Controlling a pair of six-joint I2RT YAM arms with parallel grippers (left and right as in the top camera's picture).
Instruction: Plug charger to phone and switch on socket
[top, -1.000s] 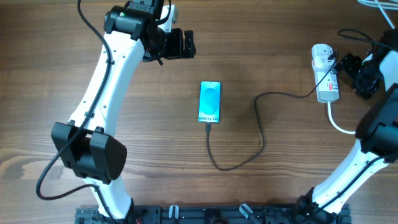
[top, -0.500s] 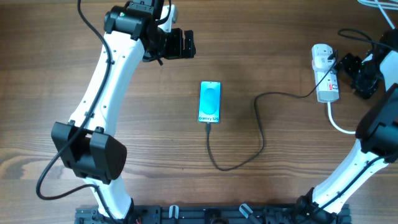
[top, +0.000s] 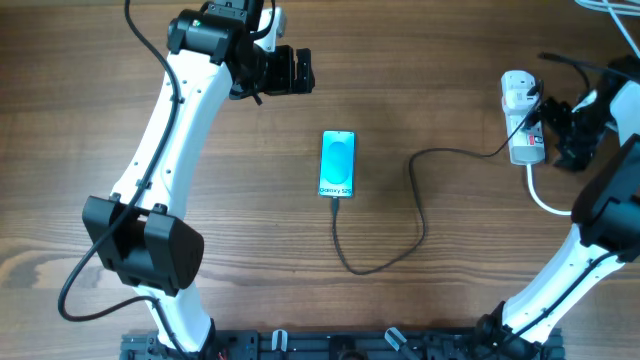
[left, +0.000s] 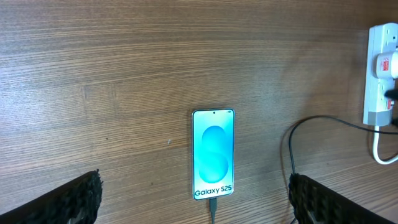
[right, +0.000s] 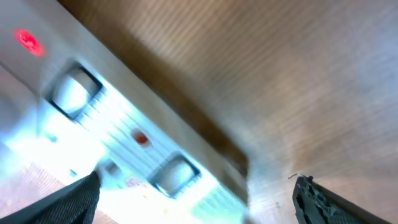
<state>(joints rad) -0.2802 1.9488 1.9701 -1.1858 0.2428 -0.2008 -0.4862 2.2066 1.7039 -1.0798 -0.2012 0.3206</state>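
Gaping empty like the left gripper (top: 302, 71), the right gripper (top: 552, 130) hovers beside the smooth white socket (top: 524, 142).

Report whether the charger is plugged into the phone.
Plugged in, it appears: the charger runs straight into the bottom edge of the phone in both the overhead and left wrist views.

The overhead camera looks straight down from well above, taking in the whole bench (top: 450, 60), with the phone (top: 338, 164) mid-frame and the socket (top: 522, 118) at upper right. The left wrist camera also faces down, from nearer, with the left fingers (left: 68, 199) in its lower corners. It shares the phone, charger (top: 420, 212) and socket with the overhead view. The right wrist camera sits very close to the socket, tilted and blurred, with the right fingers (right: 71, 202) in its lower corners.
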